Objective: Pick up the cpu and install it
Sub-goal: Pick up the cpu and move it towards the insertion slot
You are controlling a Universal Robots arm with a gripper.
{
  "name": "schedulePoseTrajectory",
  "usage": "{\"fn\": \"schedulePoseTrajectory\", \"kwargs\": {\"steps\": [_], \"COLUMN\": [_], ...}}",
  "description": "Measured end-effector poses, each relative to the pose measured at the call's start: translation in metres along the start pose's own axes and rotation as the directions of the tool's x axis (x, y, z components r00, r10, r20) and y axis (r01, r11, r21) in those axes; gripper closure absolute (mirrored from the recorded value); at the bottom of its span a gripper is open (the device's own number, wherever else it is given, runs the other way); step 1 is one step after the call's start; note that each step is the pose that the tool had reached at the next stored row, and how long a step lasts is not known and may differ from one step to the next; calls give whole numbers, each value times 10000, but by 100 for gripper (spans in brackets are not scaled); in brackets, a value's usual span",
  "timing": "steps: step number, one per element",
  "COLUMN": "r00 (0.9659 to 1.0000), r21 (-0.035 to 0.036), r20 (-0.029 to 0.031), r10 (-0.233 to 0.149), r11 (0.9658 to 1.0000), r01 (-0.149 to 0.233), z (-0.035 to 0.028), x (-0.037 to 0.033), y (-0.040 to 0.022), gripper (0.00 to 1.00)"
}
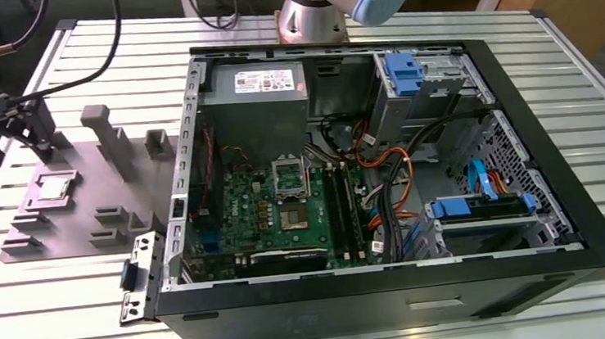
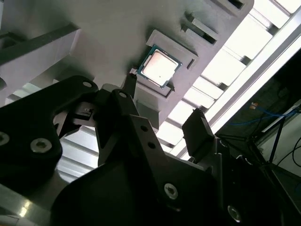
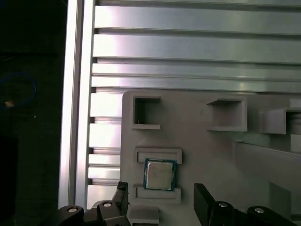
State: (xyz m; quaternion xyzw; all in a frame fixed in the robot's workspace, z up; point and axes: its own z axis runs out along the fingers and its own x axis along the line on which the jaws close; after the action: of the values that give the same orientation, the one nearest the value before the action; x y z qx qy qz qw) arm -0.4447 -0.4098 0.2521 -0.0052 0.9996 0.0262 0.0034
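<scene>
the small flat square cpu (image 3: 160,174), silvery-grey and metal-topped with a dark rim, lies in a shallow framed recess of the matte grey plastic tray (image 3: 211,155). it sits just ahead of the black pincer (image 3: 162,203), in line with the gap between its fingers and untouched. the pincer is spread wider than the chip and holds nothing, and the blocky tray rests on a ribbed aluminium table (image 3: 188,47).

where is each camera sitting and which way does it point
Exterior view: off the arm, looking down on computer case, grey tray, arm's base.
First wrist view: on the wrist, facing the chip in the tray; open pincer shows.
Second wrist view: on the wrist, slanted at the chip; pincer body shows.
Both wrist views share chip, tray, pincer.
</scene>
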Motion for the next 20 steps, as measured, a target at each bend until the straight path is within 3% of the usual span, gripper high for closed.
{"fn": "schedulePoseTrajectory", "kwargs": {"steps": [4,20], "r00": [10000,10000], "r21": [120,123], "r20": [-4,2], "r10": [-3,90], "r11": [9999,9999], "r01": [3,-90], "z": [61,351], "x": [0,-6], "y": [-3,-16], "gripper": [34,34]}}
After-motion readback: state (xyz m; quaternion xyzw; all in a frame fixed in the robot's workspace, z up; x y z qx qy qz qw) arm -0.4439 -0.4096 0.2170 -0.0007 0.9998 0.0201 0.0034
